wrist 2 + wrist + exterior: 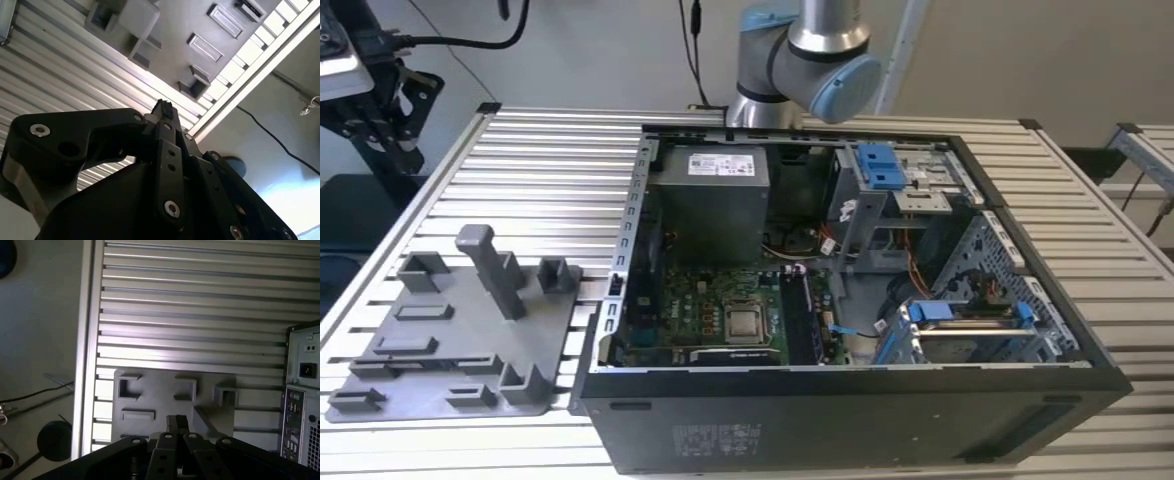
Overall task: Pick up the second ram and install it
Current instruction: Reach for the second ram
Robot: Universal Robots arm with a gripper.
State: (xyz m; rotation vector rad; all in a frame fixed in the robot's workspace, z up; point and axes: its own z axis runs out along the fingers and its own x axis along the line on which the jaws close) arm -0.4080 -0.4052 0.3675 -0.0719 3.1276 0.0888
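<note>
My gripper (390,140) hangs high at the exterior view's far left, beyond the table edge and above the grey holder tray (447,340). In both wrist views its fingertips (176,423) (162,108) sit pressed together, shut, with nothing visible between them. The open computer case (854,300) lies at the middle of the table. Inside it, long dark memory sticks (799,315) stand in the slots beside the processor (747,322). I cannot tell which of them is the second ram.
The tray (175,400) has upright posts (487,265) and low pockets. Blue drive-bay clips (881,165) (967,312) sit in the case on the exterior view's right. The arm's base (807,60) stands behind the case. A cable (275,140) runs over the floor.
</note>
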